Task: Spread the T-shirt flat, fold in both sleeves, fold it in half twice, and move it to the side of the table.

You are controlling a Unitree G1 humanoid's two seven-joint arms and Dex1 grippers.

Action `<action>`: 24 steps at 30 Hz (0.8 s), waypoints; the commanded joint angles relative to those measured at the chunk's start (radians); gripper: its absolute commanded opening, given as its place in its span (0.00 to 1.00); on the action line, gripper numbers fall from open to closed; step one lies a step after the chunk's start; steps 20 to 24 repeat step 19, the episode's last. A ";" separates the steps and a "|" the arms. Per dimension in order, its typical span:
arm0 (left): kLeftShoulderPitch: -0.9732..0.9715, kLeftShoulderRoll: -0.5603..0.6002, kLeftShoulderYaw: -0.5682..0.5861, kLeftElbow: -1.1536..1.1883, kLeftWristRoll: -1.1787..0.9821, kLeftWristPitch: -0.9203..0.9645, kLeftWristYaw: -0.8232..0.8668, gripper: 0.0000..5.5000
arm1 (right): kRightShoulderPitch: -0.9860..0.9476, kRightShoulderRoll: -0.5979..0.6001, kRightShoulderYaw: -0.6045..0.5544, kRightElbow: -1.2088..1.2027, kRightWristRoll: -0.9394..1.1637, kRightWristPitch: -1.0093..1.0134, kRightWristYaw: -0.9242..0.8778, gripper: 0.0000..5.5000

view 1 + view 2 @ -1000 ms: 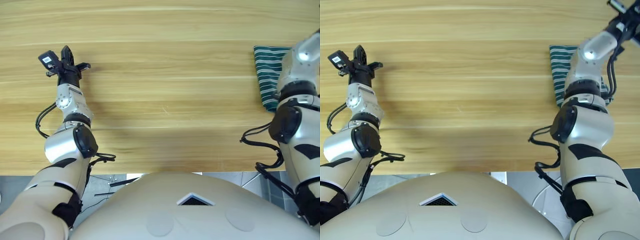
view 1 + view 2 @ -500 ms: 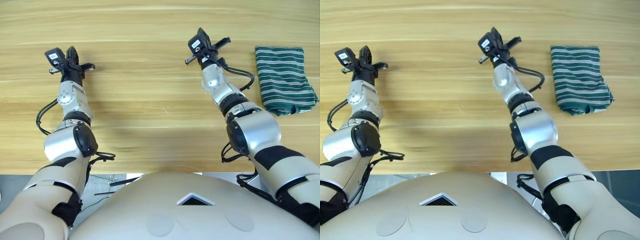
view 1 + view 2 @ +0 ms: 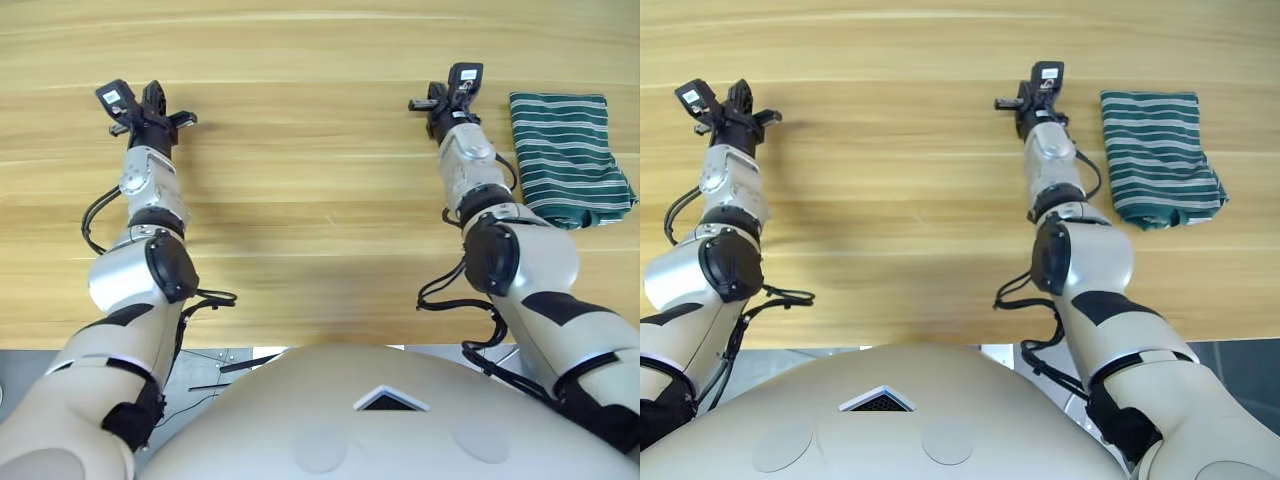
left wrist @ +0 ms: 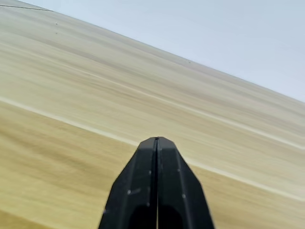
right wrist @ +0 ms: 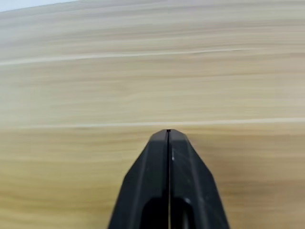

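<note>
The T-shirt (image 3: 568, 158), dark green with thin white stripes, lies folded into a small rectangle at the right side of the wooden table (image 3: 320, 200). My right gripper (image 3: 447, 93) hovers over bare wood just left of the shirt, apart from it, its black fingers (image 5: 167, 162) pressed together with nothing held. Far off at the table's left, my left gripper (image 3: 152, 97) is likewise shut and empty, its fingers (image 4: 157, 167) meeting at a thin seam above the tabletop.
Light wood grain runs across the whole table, with wide bare room between the two arms. The table's near edge (image 3: 300, 345) runs along the bottom, with grey floor and cables below it.
My right arm swung away from the folded T-shirt toward the table's middle, then came back to just left of it. The left gripper shifted slightly right. The shirt stayed put.
</note>
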 commanded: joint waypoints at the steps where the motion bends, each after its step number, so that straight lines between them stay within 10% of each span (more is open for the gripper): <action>1: -0.030 0.000 0.022 0.015 -0.010 0.052 0.016 0.00 | -0.020 -0.013 0.007 -0.001 -0.018 0.006 -0.045 0.01; 24: -0.059 0.012 0.073 0.021 -0.023 0.169 0.066 0.00 | -0.028 -0.035 0.049 0.006 -0.093 0.027 -0.182 0.01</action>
